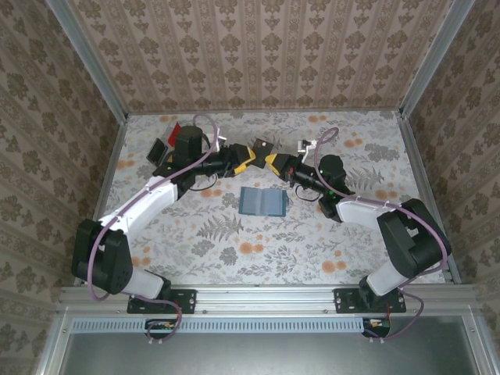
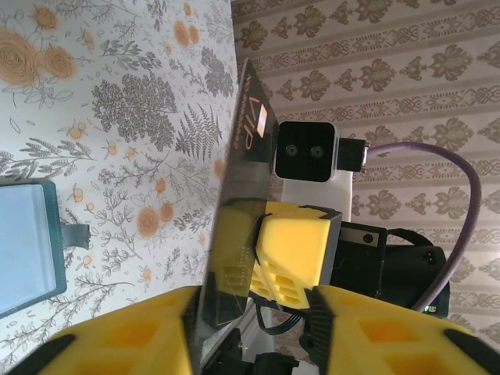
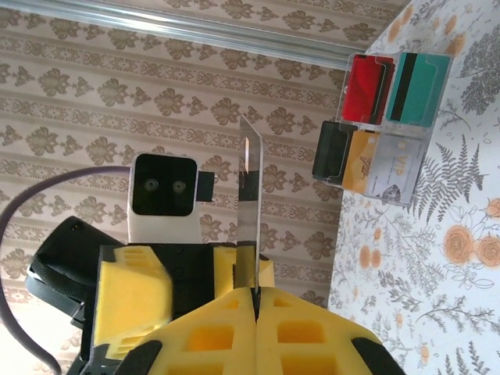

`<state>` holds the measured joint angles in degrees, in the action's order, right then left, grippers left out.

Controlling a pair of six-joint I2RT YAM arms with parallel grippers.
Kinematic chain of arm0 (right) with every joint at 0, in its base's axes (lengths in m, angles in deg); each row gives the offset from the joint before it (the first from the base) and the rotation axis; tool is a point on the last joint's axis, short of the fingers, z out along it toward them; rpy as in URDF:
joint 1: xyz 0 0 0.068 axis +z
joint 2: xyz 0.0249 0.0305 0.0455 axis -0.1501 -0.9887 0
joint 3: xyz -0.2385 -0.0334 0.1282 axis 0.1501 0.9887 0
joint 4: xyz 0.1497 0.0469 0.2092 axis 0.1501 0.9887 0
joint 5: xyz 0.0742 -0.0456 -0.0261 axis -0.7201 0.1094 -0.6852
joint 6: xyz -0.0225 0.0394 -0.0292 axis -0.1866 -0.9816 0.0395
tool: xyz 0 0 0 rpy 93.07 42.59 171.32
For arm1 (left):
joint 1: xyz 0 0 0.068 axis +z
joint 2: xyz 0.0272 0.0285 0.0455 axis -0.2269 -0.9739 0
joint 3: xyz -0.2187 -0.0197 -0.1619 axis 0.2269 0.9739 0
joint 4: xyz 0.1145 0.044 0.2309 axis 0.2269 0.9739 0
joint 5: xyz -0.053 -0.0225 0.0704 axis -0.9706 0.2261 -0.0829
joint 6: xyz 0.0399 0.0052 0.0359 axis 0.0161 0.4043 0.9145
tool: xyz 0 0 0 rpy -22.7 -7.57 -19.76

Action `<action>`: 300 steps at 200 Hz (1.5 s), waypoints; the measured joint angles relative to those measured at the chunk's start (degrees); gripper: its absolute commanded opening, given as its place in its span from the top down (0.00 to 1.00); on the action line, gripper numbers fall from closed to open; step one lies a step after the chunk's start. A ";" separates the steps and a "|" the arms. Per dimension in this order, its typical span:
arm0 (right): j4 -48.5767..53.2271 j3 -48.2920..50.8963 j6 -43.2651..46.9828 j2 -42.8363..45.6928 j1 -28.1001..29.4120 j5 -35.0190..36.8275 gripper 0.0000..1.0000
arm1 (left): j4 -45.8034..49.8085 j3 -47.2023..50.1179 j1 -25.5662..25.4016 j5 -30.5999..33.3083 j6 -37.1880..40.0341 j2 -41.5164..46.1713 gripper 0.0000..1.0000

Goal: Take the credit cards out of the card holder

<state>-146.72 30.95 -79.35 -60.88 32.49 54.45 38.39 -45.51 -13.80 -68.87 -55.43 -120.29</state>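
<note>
Surroundings: a table [image 1: 234, 250] covered with a floral cloth is seen, enclosed by walls [image 1: 266, 47] papered in a beige damask pattern.
Card holder: the card holder [image 1: 262, 201] is laid open and flat near the middle of the table, its grey-blue inside turned up, well apart from both grippers.
Removed cards: a red card [image 3: 367, 78] and a teal card [image 3: 418, 90] are stood upright side by side near the table's far left corner. A black card [image 3: 332, 148], a yellow-orange card [image 3: 359, 160] and a pale grey card [image 3: 398, 168] are set in a second row just beside them.
Held card: a dark card [image 2: 246, 141] with pale lettering is held above the table, beyond the card holder, between the two facing grippers.
Right gripper: the jaws of the right gripper [image 3: 254, 293] are pressed together on one edge of the dark card.
Left gripper: the jaws of the left gripper [image 2: 254, 305] are spread, with the dark card's other end between them. One pad is just beside the card's face, though contact cannot be told.
</note>
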 measured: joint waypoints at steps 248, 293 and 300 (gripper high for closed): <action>56.43 -4.72 34.64 16.48 -0.20 11.78 0.00 | 43.04 -15.28 10.43 30.23 55.60 2.08 1.00; 59.58 -4.72 36.81 15.45 -0.48 13.00 0.00 | 46.71 -18.84 18.01 36.15 65.18 1.95 1.00; 59.56 -4.72 36.83 15.19 -0.57 12.98 0.00 | 46.73 -19.34 19.50 36.30 66.34 1.81 1.00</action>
<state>-87.16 26.23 -42.52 -45.68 31.92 67.43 85.12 -64.85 5.69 -32.56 10.91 -118.47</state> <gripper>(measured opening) 0.995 0.047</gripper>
